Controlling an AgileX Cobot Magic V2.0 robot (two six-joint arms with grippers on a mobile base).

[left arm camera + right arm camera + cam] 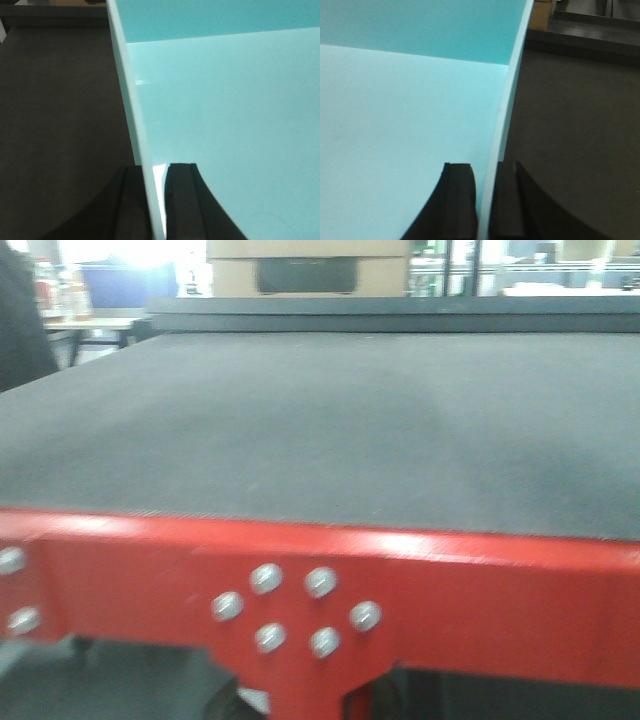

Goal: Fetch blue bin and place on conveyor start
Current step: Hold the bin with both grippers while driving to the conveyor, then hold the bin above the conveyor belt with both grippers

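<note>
With the left gripper [155, 172] and right gripper [487, 167] each pinching a thin wall of the pale cyan plastic tub [225, 125] over the matte black conveyor belt [60, 100], uneven release may tip it.

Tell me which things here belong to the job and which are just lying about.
Job: bin; left gripper and right gripper, each shut on a bin wall; belt with red frame.
Lying about: cardboard box; table, both beyond the belt.
</note>
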